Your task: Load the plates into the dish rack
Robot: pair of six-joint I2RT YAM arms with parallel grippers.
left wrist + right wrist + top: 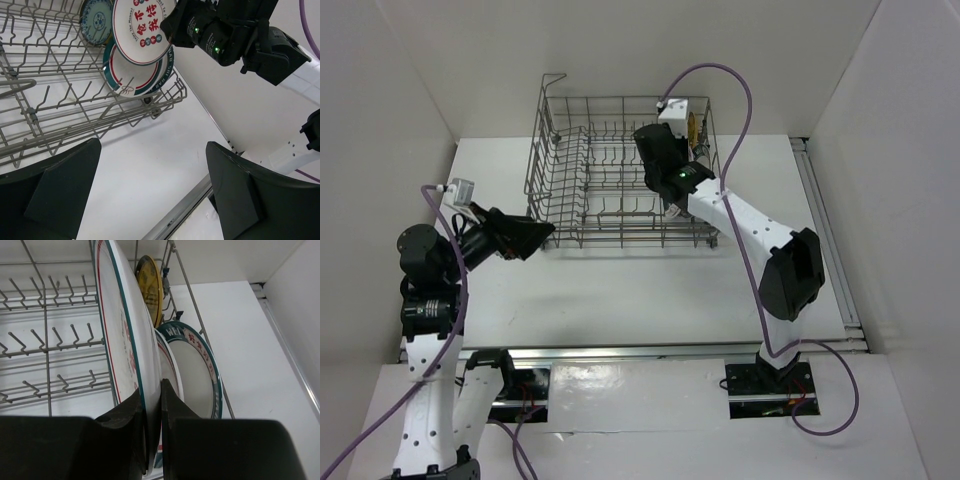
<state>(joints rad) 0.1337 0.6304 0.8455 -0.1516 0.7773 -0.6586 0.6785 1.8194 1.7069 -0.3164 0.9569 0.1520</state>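
Plates (120,70) are gathered on edge at the right end of the dish rack (610,185), which stands at the middle of the table's (620,300) far edge.

At the left, the left gripper (535,236) is held just off the rack's near left corner, with its jaws spread wide and nothing between them. Further right, inside the rack, a teal-blue patterned plate (96,20), a white plate with a teal rim (132,82), a yellow plate (149,282) and a white plate with a dark lettered rim (197,370) are seen leaning close together. Beside them, a white plate with red marks (142,27) is held upright, pinched by its rim in the right gripper (152,390).

The step in hand is judged to be the seating of this last plate, since no plate is seen on the table. The next move calls for the plate to be lowered until its bottom edge is caught between tines. The jaws then need to be parted and drawn straight up, clear of the neighbouring rims.

Whether the held plate's lower edge already rests in the rack cannot be told, as it is hidden by the fingers. From above, the plates are almost wholly covered by the right arm. The patterned plate is cut off by the frame, and the yellow one is largely screened.
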